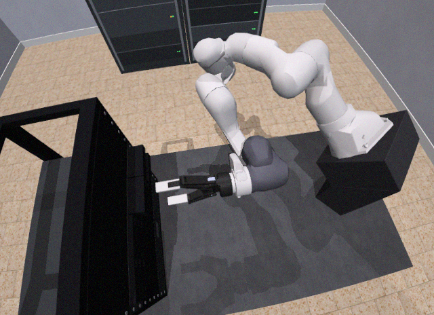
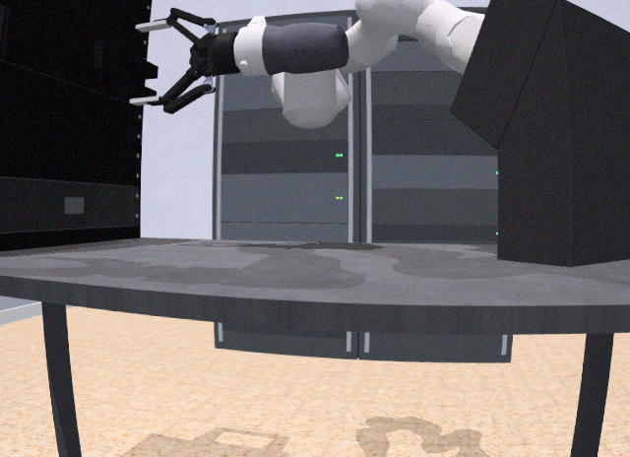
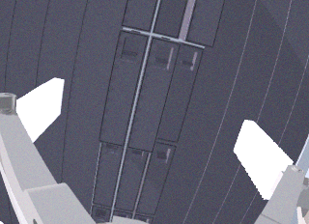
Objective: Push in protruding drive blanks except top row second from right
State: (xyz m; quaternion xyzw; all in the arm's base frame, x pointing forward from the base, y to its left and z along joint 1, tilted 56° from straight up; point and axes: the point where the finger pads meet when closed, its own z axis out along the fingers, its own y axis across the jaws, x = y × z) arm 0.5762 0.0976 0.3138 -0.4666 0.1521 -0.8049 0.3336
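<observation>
The rack [image 1: 73,213] [image 2: 66,131] stands upright at the left of the top and exterior views. My open, empty gripper [image 1: 162,193] [image 2: 134,64] [image 3: 150,118] points at the chassis front, fingers one above the other, with a small gap before the blanks. In the top row, the rightmost blank [image 1: 135,159] [image 2: 151,69] [image 3: 139,9] and the second from the right [image 1: 135,195] [image 3: 115,89] appear to stand out. The bottom-row rightmost blank [image 2: 149,92] [image 3: 208,18] also appears to stand out; its pale side shows in the wrist view. The fourth one out cannot be told.
The dark table [image 1: 217,231] [image 2: 315,317] carries the rack and the arm's black pedestal [image 1: 364,178] [image 2: 538,187]. Two server cabinets [image 1: 140,31] [image 2: 284,157] stand on the floor behind. The rack's open top frame [image 1: 45,111] rises beside the chassis.
</observation>
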